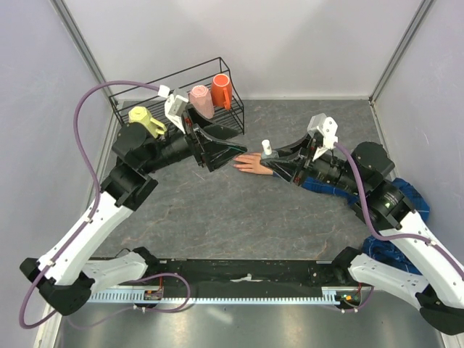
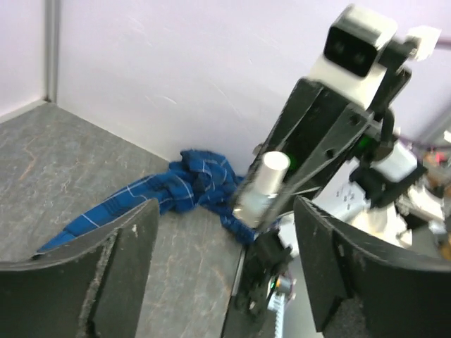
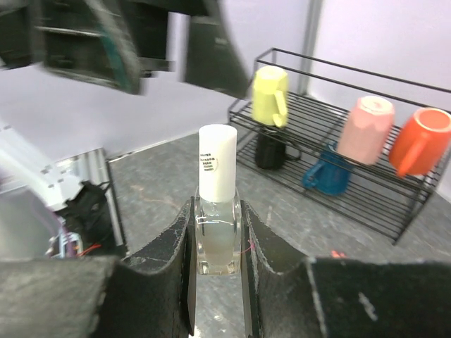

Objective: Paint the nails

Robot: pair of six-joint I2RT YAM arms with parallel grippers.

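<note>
No wording can be read anywhere. The only print is a small label (image 3: 208,163) on the white cap (image 3: 218,144) of the small clear bottle (image 3: 217,239): a few dark lines, too tiny to make out.

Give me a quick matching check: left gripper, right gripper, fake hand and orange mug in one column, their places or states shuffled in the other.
1. left gripper
2. right gripper
3. fake hand
4. orange mug

A. on the wire rack
B. shut on the clear bottle
C. open, holding nothing
D. lying on the table between the two grippers

Pairs: 1-C, 2-B, 3-D, 4-A
</note>
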